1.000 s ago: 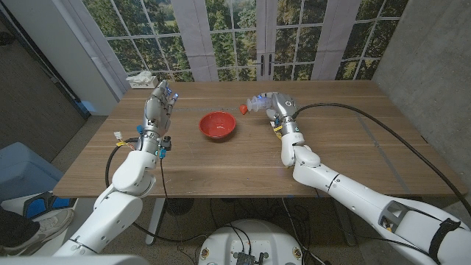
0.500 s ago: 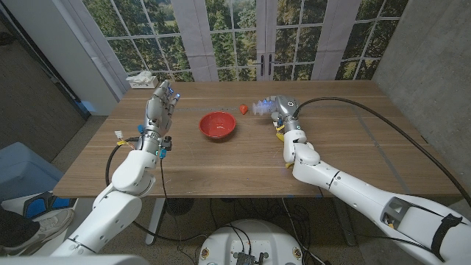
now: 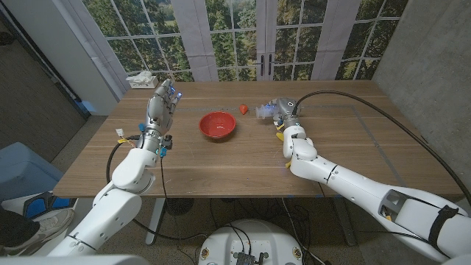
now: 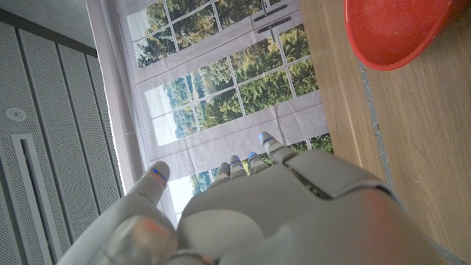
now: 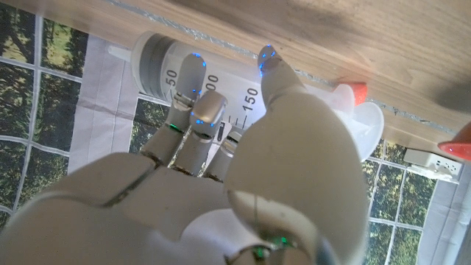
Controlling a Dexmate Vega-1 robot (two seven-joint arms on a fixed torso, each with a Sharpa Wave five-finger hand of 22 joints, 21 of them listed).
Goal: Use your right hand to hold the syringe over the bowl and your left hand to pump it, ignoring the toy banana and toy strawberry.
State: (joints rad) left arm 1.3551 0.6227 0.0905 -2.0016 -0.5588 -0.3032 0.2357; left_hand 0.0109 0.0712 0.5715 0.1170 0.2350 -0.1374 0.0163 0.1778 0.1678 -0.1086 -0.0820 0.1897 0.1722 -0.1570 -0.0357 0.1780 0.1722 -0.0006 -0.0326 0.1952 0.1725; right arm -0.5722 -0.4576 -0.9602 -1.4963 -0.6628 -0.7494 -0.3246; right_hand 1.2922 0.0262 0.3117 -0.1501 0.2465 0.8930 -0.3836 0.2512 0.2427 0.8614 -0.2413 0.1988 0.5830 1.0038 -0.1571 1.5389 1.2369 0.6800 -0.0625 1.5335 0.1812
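Observation:
The red bowl [image 3: 218, 125] [image 4: 397, 29] sits on the wooden table [image 3: 221, 165] left of centre. My right hand [image 3: 285, 112] [image 5: 221, 184] is to the bowl's right and grips the clear syringe [image 3: 263, 110] [image 5: 158, 62] around its barrel, fingers [image 5: 193, 77] wrapped over the printed scale. The syringe points away from the bowl and looks blurred in the head view. My left hand [image 3: 160, 105] [image 4: 294, 213] is raised left of the bowl, fingers straight and apart, holding nothing.
A toy strawberry [image 3: 243, 109] lies between the bowl and the syringe. The yellow toy banana [image 3: 280, 135] pokes out just below my right hand. A black cable [image 3: 353, 110] runs over the table's right side. White items [image 3: 141, 77] lie at the far left corner.
My right hand has shifted a little to the right and nearer with the syringe, away from the strawberry. The left hand has stayed put.

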